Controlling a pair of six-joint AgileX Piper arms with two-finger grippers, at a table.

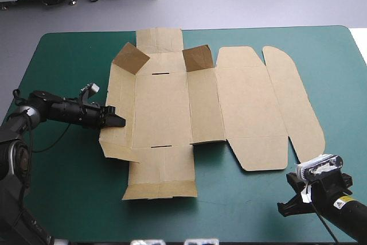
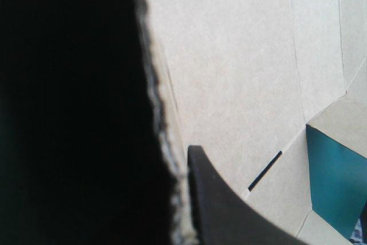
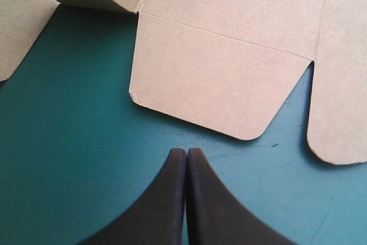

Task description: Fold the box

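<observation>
left fingers [image 2: 221, 202] pinch box [image 1: 172, 107] left edge; right fingers [image 3: 166, 202] closed, apart

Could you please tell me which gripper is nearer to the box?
Left. The left gripper is at the left edge of the box, clamped on the board. The right gripper is shut over the teal-green cover, short of the box's near rounded flap, not touching it.

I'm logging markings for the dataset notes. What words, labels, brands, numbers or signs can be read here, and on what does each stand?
No text can be read.
flat brown cardboard box sheet: no print, only creases and cut slots.
teal-green table cover: no text or signs.
small yellow sticker on the right arm: dark marks on it, too small to read.
</observation>
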